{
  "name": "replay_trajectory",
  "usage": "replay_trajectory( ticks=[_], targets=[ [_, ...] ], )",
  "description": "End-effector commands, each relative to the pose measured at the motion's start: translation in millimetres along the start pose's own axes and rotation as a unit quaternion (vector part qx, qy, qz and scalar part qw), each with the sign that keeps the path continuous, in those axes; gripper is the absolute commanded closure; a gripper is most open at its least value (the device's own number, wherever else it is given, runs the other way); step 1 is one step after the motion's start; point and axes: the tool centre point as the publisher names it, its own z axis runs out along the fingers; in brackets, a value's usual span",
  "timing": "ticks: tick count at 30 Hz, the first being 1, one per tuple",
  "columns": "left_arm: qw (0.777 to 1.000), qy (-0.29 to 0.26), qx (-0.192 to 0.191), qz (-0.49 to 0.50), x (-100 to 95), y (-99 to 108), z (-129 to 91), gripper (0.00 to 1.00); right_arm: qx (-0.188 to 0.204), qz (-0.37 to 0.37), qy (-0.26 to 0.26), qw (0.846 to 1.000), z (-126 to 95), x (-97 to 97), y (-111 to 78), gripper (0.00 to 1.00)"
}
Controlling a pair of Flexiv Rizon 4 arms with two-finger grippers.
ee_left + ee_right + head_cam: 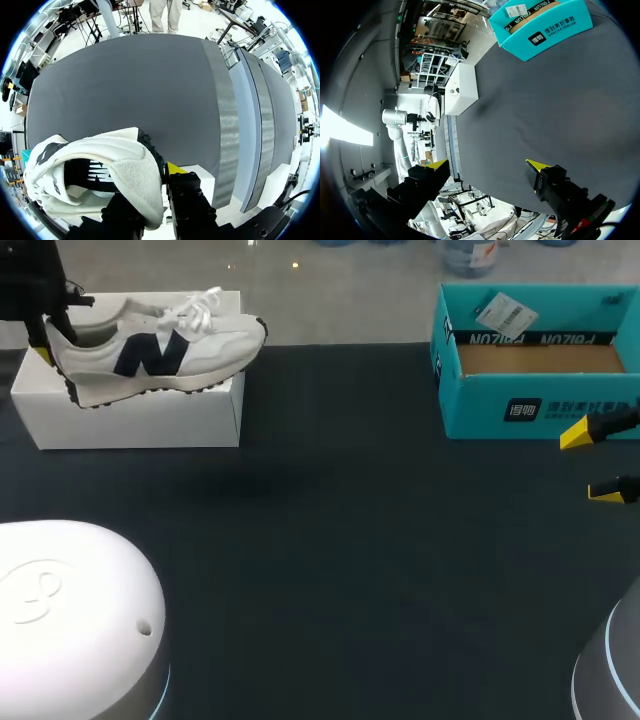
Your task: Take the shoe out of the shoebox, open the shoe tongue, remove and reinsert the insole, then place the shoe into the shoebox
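Note:
A white sneaker (160, 345) with a dark side logo and white laces hangs tilted over the top of the white shoebox (130, 420) at the far left, toe pointing right. My left gripper (48, 340) is shut on its heel. In the left wrist view the padded heel collar (135, 175) sits pinched between the black fingers (187, 192), and the shoe's opening faces toward the gripper (152, 200). My right gripper (592, 464) stands open and holds nothing at the right edge, just in front of a teal box (530, 405); its yellow tips are far apart (487, 167).
The teal cardboard box (545, 25) at the far right is open on top, with a paper tag (500, 312) inside. The white shoebox (462, 87) stands across the dark table (340, 540). Two white rounded arm bases (70, 620) fill the near corners.

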Motion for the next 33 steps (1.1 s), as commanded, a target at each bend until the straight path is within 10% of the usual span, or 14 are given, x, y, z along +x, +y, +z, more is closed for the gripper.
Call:
replay_trajectory(
  ticks=[1,33],
  targets=[
    [0.999,-0.001,-0.04,0.007,-15.0,-37.2,-4.6,1.0,-0.002,0.001,-0.001,1.0,0.4,-0.5,-1.7,0.0],
    [0.996,-0.01,-0.015,0.089,-173.0,-153.4,-1.2,1.0,-0.002,0.001,-0.001,1.0,0.4,-0.5,-1.7,0.0]
  ],
)
